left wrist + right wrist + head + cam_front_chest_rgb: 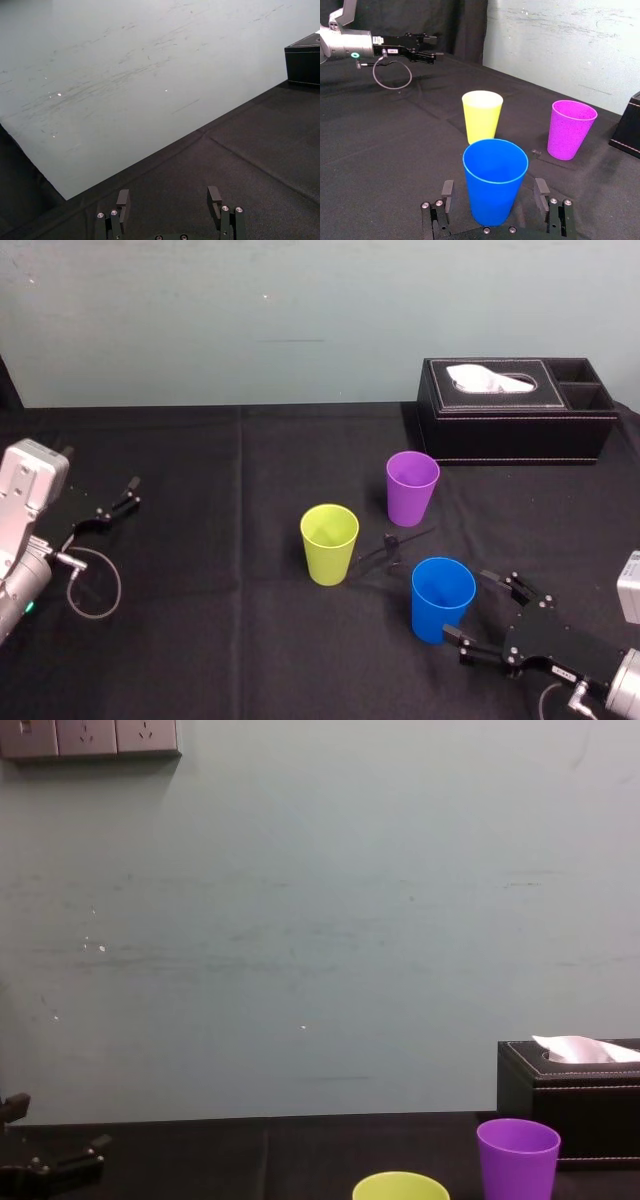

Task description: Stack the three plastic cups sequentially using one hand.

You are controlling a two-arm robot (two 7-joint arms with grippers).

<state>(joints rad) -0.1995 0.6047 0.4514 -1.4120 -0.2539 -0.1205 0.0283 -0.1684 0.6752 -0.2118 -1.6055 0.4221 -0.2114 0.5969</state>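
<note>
Black cloth is spread over the bench, and a pale green wall is seen behind it. At the far left the left pincer is held low over the cloth, well apart from every cup. In the left wrist view its fingers are seen set wide, with bare cloth and wall ahead of them. A grey cable loop is hung from that arm.

Near the middle the yellow-green cup is stood upright, mouth up. To its right and farther back the purple cup is placed, also upright and apart from the yellow-green one.

Nearer the robot and farther right the blue cup is stood upright on the cloth. It is flanked by the right pincer, which is extended from the lower right — one finger is seen on each side of the cup. In the right wrist view a gap is left between each finger and the cup's wall, so the pincer is wide and the cup is not gripped.

At the back right a black box is set — white tissue is shown at its top slot.
</note>
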